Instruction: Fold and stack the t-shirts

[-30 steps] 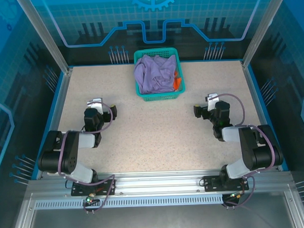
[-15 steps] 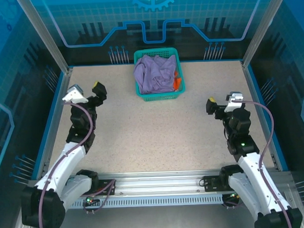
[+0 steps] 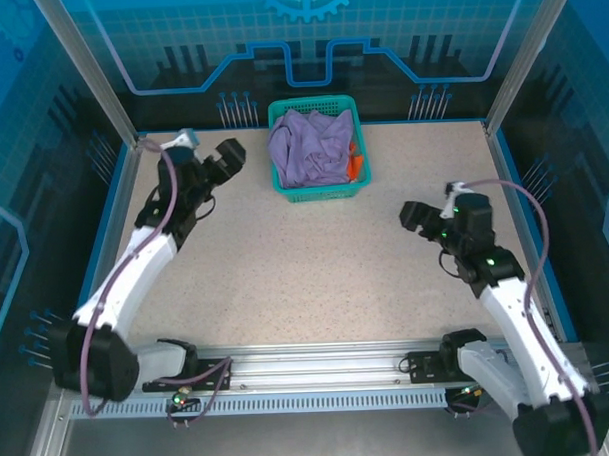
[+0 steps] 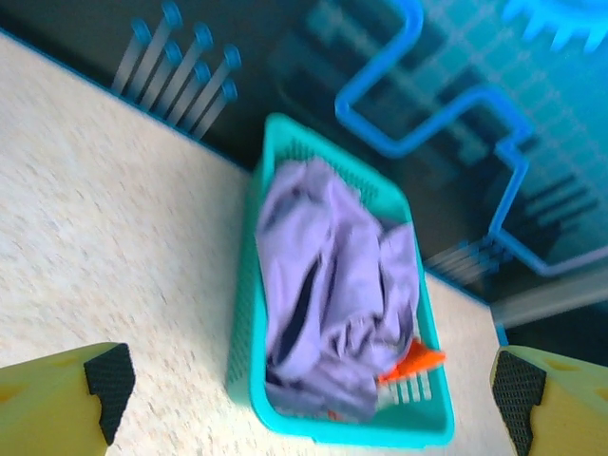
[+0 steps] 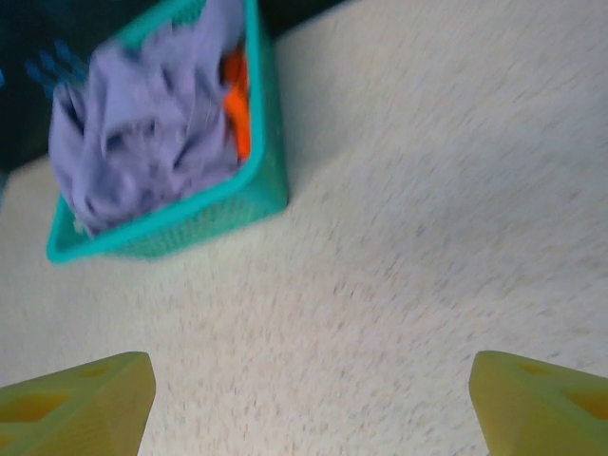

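Teal basket (image 3: pixel 319 191) of t-shirts (image 3: pixel 310 148) at far edge of table (image 3: pixel 316 263); left gripper (image 3: pixel 220 165), right gripper (image 3: pixel 424 224) agape.

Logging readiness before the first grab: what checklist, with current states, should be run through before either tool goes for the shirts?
1. Open, empty left tool: ok.
2. Open, empty right tool: ok.
3. Exposed lavender t-shirt on top in the teal basket: ok.
4. Graspable orange t-shirt: not ok, mostly under the lavender one.
5. Folding room on the table in front of the basket: ok.
6. Where the lavender collar or hem lies: cannot tell, crumpled.
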Available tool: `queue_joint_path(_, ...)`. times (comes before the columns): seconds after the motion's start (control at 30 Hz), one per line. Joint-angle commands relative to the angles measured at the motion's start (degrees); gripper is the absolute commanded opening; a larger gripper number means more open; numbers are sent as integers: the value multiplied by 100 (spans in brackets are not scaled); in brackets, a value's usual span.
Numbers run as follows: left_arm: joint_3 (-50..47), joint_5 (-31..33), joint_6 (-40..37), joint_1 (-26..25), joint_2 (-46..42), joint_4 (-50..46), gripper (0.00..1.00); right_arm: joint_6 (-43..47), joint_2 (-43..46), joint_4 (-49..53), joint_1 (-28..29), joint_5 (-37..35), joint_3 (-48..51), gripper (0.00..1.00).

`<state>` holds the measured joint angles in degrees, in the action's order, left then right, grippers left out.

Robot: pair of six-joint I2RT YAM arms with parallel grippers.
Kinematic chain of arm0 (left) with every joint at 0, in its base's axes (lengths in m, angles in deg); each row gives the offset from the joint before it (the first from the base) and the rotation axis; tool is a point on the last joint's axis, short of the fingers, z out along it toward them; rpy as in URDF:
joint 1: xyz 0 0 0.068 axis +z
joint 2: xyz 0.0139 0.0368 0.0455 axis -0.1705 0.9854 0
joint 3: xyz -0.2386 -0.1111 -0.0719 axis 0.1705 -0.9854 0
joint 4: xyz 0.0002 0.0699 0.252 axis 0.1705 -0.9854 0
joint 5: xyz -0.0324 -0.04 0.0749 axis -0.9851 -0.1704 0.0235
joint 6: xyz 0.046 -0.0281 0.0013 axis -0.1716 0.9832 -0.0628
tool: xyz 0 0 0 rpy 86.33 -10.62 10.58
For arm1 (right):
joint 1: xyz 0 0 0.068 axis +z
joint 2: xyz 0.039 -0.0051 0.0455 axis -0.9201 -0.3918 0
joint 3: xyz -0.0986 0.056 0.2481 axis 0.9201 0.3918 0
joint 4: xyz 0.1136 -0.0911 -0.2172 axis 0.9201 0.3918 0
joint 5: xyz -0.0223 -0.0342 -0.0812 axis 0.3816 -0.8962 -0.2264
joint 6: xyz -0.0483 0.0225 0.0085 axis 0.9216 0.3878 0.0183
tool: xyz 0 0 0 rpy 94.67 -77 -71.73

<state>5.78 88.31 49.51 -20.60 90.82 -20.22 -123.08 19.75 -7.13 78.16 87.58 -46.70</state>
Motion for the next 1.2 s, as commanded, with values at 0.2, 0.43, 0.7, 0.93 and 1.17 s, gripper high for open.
queue_joint_path(0.2, 3191, -956, -808, -817, 2761, -3204, 98, 183, -2082, -582, 2298, -980, -1013, 83)
queue_joint_path(0.43, 5498, -123, -1431, -1272, 4385, -4743, 93, 182, -2311, -2530, 2742, -1238, 80, 84)
queue_joint_path(0.7, 7288, 264, -1655, -1537, 5602, -5271, 88, -177, -2181, -2670, 2460, -1350, 330, 85)
queue_joint_path(0.93, 8202, 874, -1896, -1696, 6488, -4990, 89, -346, -1981, -2861, 2260, -1110, 617, 86)
queue_joint_path(1.17, 8377, 840, -2390, -1689, 7015, -3929, 75, -464, -2126, -2968, 2112, -865, 646, 85)
